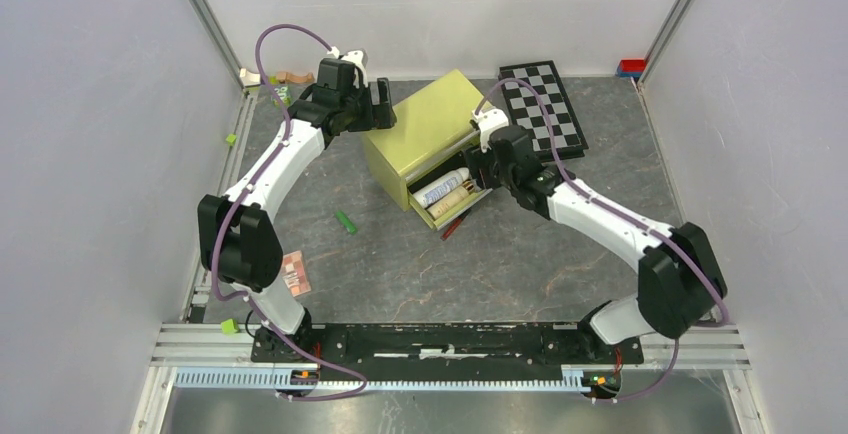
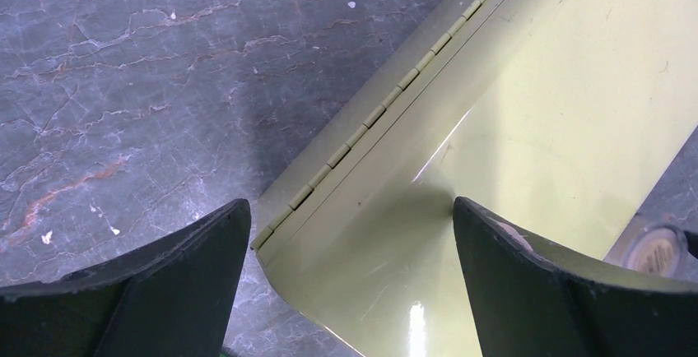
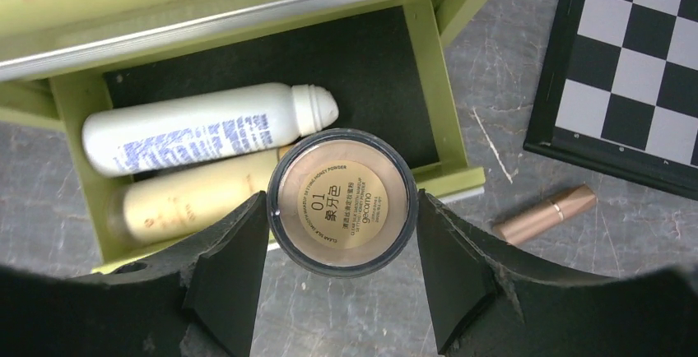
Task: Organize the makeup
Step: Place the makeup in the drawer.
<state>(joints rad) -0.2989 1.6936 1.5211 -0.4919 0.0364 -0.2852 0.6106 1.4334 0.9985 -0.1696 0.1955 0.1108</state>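
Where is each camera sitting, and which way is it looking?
Top camera: above and behind the robot, looking down; left arm, right arm and green box show.
Left wrist camera: on the left arm, looking down at the box's hinged edge; the left gripper shows, fingers spread.
Right wrist camera: looking down into the open drawer; the right gripper holds a round powder compact.
Shared: top and right wrist both show the checkerboard and white tube.

Olive-green box (image 1: 420, 119), white tube (image 3: 189, 127), peach compact (image 3: 342, 201), black-and-white checkerboard (image 3: 634, 69), grey veined table (image 2: 123, 85)
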